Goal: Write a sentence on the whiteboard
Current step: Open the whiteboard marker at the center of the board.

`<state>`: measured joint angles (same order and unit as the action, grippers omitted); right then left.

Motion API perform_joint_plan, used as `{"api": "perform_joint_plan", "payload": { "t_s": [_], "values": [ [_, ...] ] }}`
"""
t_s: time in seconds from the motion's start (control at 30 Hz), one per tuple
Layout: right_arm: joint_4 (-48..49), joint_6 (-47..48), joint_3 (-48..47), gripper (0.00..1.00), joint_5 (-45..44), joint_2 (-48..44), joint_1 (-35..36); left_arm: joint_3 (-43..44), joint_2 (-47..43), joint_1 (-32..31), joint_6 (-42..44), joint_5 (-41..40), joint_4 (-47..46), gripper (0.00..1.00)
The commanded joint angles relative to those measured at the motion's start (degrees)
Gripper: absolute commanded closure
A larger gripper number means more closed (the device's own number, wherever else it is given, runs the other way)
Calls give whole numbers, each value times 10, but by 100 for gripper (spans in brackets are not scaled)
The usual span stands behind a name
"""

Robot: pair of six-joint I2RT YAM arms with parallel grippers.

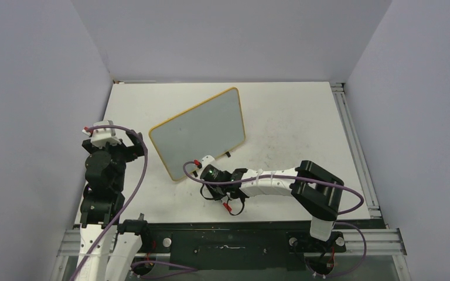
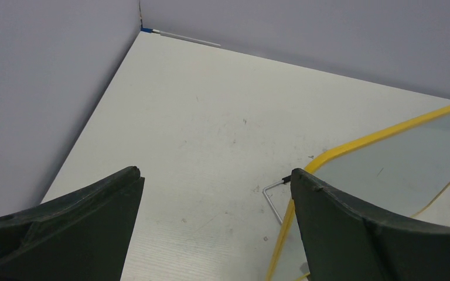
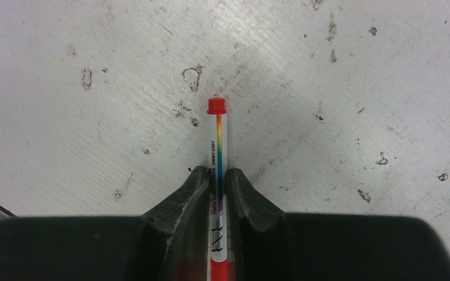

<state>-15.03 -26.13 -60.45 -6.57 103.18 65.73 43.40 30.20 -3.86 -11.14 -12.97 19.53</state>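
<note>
The whiteboard (image 1: 202,132), pale grey with a yellow frame, stands tilted at the table's middle. Its corner (image 2: 398,158) also shows in the left wrist view. No sentence shows on its face. My right gripper (image 3: 217,171) is shut on a white marker (image 3: 218,137) with a rainbow stripe and a red end, just over the scuffed table. In the top view, the right gripper (image 1: 206,170) sits at the board's near edge, with the marker (image 1: 202,161) pointing at it. My left gripper (image 2: 215,174) is wide open and holds nothing, just left of the board (image 1: 130,139).
A thin wire foot (image 2: 272,196) sticks out from the board's corner beside my left gripper's right finger. Grey walls close the table on the left, back and right. An aluminium rail (image 1: 354,146) runs along the right edge.
</note>
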Motion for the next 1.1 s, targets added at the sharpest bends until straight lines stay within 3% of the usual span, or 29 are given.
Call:
{"api": "perform_joint_plan", "payload": {
  "t_s": [0.0, 0.47, 0.77, 0.93, 1.07],
  "values": [
    [8, -5, 1, 95, -17, -7, -7, 7, -2, -12, 12, 19, -23, 4],
    [75, -42, 100, 95, -130, -228, -9, 187, 95, -74, 11, 162, 108, 3],
    [115, -38, 154, 95, -105, -351, -97, 209, 143, -225, -14, 163, 75, 0],
    [125, -40, 155, 95, -108, -395, -127, 168, 166, -364, -48, 107, -7, 0],
    [155, -62, 156, 95, -107, -437, -134, 118, 180, -422, -106, 129, -103, 0]
  ]
}}
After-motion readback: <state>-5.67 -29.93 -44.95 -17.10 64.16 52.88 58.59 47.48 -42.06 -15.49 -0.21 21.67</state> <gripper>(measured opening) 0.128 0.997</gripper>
